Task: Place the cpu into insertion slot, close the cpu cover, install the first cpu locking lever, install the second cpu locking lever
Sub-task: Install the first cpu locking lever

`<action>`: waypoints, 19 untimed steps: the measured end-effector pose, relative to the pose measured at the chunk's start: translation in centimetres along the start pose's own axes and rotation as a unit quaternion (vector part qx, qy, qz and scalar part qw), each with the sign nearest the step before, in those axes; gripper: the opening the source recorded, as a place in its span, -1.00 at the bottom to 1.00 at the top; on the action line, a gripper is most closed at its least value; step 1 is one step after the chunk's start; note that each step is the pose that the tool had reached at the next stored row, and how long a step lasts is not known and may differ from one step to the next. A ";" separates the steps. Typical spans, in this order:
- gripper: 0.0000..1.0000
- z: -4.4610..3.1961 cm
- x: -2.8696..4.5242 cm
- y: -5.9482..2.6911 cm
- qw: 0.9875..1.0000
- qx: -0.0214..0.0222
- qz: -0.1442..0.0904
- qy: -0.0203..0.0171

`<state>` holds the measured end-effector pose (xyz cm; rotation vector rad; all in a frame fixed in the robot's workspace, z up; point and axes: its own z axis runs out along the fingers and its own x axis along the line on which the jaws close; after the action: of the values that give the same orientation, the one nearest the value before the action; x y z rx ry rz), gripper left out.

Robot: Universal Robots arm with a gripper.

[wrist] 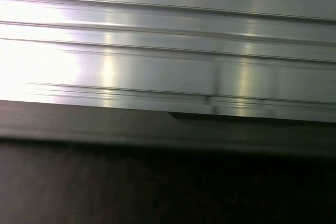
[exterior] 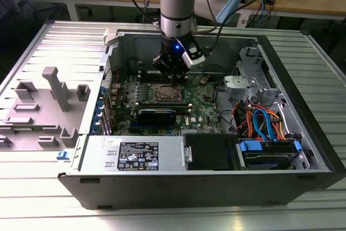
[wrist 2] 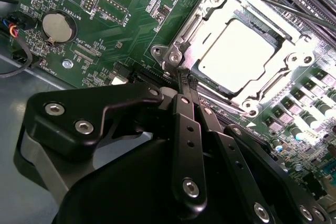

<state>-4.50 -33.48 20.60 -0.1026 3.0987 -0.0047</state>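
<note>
Arm reaches down into the open computer case (exterior: pixel 303 150). Gripper (wrist 2: pixel 184 74) has its fingers pressed together to a narrow tip, nothing pinched between them, the tip down at a corner of the insertion slot (wrist 2: pixel 181 51) on the green motherboard (wrist 2: pixel 126 19). The cpu (wrist 2: pixel 236 56) sits in the slot, silver top showing through the cut-out of the cpu cover (wrist 2: pixel 220 1), which lies flat over it. In the exterior view the socket is mid-board, just near-side of the gripper.
</note>
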 end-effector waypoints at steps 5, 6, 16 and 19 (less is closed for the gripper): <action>-0.79 -0.03 0.01 -0.01 1.000 0.000 0.000 0.000; -0.79 -0.03 0.01 -0.02 1.000 0.000 0.000 0.000; -0.79 0.12 -0.01 -0.20 1.000 0.000 0.000 0.000; -0.79 0.22 -0.02 -0.21 1.000 0.001 0.000 0.001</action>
<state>-4.46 -33.69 20.38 -0.1027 3.1001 -0.0066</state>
